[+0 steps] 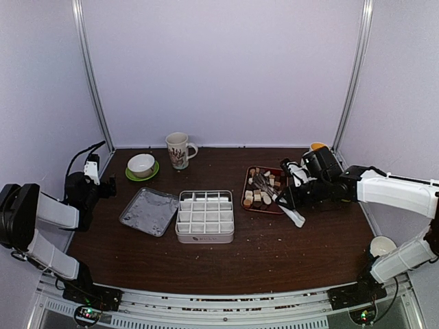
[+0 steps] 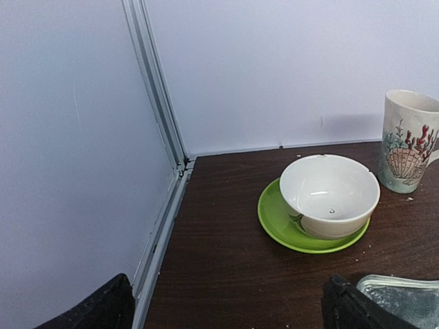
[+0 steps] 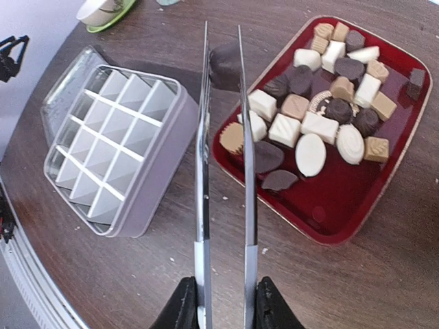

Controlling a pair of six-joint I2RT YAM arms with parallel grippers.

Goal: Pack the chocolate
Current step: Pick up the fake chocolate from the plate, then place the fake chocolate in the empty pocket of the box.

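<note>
Several chocolate pieces (image 3: 322, 123), dark, tan and white, lie in a red tray (image 3: 329, 236), right of centre in the top view (image 1: 245, 186). My right gripper (image 3: 224, 301) (image 1: 291, 197) is shut on a pair of metal tongs (image 3: 202, 178). The tong tips pinch one dark chocolate (image 3: 223, 66) above the tray's left corner, near the white divided box (image 3: 116, 147) (image 1: 204, 216), whose cells look empty. My left gripper (image 2: 230, 308) (image 1: 92, 168) hangs open over bare table at the far left, nothing between its fingers.
The box's metal lid (image 1: 149, 211) lies left of the box. A white bowl (image 2: 329, 195) on a green saucer (image 2: 274, 216) and a shell-patterned mug (image 2: 410, 140) stand at the back left. A paper cup (image 1: 381, 245) sits near the right arm's base.
</note>
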